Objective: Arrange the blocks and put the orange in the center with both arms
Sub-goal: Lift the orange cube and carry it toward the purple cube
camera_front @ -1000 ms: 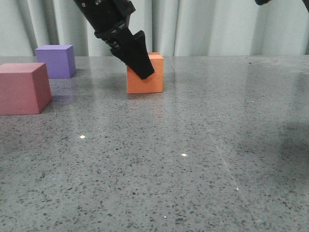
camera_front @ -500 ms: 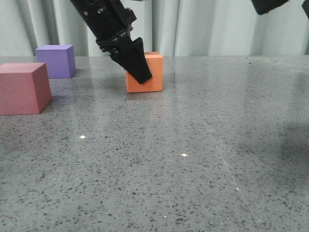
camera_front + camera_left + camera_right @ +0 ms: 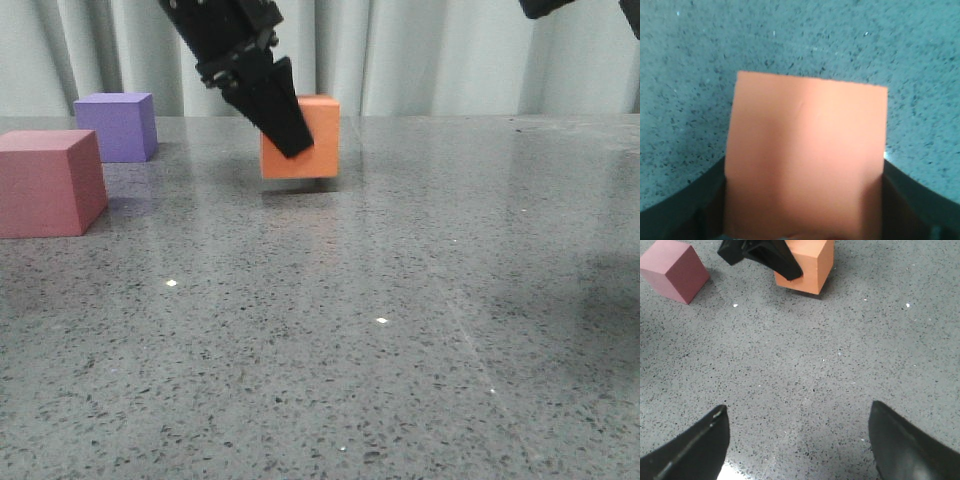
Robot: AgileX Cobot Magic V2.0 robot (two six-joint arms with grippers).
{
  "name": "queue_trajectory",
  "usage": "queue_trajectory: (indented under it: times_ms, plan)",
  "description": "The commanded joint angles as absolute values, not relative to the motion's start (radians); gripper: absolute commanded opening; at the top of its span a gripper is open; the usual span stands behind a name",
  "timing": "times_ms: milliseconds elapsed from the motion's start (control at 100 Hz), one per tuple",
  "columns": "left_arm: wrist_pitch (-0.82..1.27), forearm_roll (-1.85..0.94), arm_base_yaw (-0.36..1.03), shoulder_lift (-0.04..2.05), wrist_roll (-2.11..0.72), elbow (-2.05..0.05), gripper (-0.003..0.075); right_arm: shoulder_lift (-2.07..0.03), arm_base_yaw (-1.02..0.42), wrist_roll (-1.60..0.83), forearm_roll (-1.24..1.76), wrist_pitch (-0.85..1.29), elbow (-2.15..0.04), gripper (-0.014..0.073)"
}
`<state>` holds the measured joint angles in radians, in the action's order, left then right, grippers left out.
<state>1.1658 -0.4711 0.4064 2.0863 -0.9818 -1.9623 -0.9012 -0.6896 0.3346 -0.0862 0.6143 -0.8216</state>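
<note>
The left end effector (image 3: 285,125) is clamped on the orange cube (image 3: 312,140), held just clear of the worktop (image 3: 400,330). The grip looks one-sided from the front – a tilt could let the cube slip or twist out. The right end effector (image 3: 797,450) hangs spread wide, empty. 3 cubes: 1 orange, 1 purple (image 3: 117,126), 1 pinkish-red (image 3: 48,183) – both at far left.

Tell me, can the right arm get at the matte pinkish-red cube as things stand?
Probably yes: the right gripper is open and empty, and bare table lies before the pinkish-red cube, though the left gripper works nearby.
</note>
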Motion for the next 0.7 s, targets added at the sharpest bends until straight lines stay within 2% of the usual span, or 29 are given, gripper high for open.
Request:
queue_trajectory:
  times_ms: [0,340,690]
  plan:
    - [1.185,-0.509,0.413,2.025,-0.889,-2.032,0.0209,-0.888,-0.688,0.325,-0.094,0.537,-0.846,0.0569]
    - [1.258,-0.259,0.378,2.01,-0.241,-2.195,0.0208,-0.888,-0.688,0.325,-0.093,0.524,-0.846,0.0569]
    - [1.258,0.015,0.358,1.885,0.176,-2.195,0.0208,-0.888,-0.688,0.325,-0.093,0.512,-0.846,0.0569]
